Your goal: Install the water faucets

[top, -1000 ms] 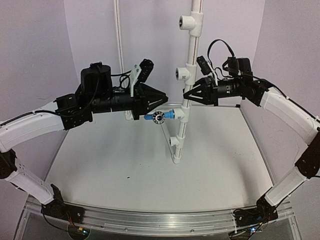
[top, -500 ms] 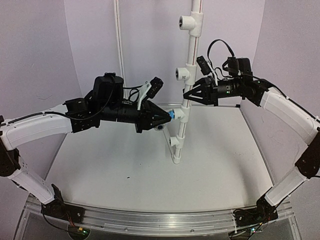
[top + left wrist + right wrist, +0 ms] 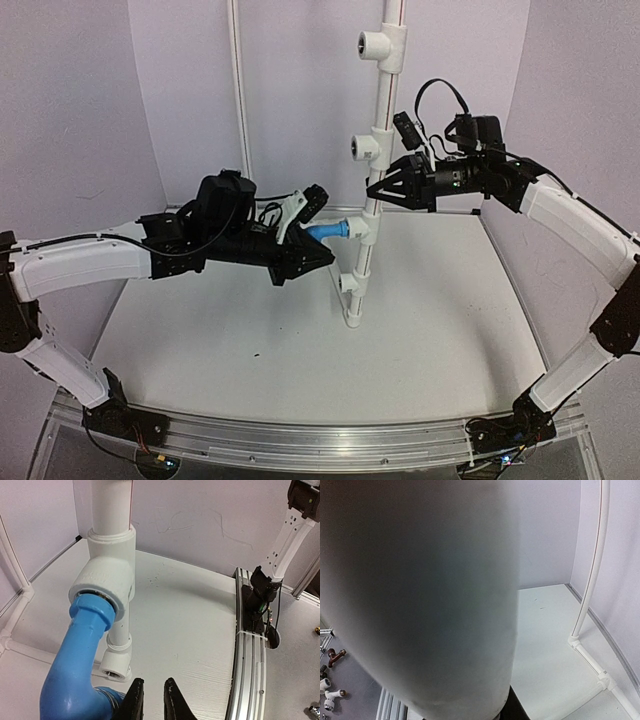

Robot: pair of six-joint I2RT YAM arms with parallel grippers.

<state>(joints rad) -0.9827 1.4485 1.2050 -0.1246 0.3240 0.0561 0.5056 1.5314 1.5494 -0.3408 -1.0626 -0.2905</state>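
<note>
The fingers of the left gripper are standing very close together, with only a thin gap between them. Nothing is showing in that gap at the tips. The picture is cutting off their lower part, so I cannot tell if they are pinching anything down there.

The blue tap is sitting just beside them, on their left in the wrist view. Its bend is running down to the bottom edge and in toward the fingers. Its knob is not showing in any view. Its upper end is sitting inside the mouth of a white tee fitting on the tall white pipe. From above, the tap is sticking out sideways from the pipe, over the table, and the left gripper is just below its free end.

The right gripper is squeezing the pipe a little higher up than the tap. Its wrist camera is showing mostly a big blurry white shape, so its fingers are hard to make out there.

Half a second ago the left gripper was covering most of the tap. Now it is sitting lower and turned, and more blue is showing. A second ago the round knob was facing the camera. The right arm is staying where it was.
</note>
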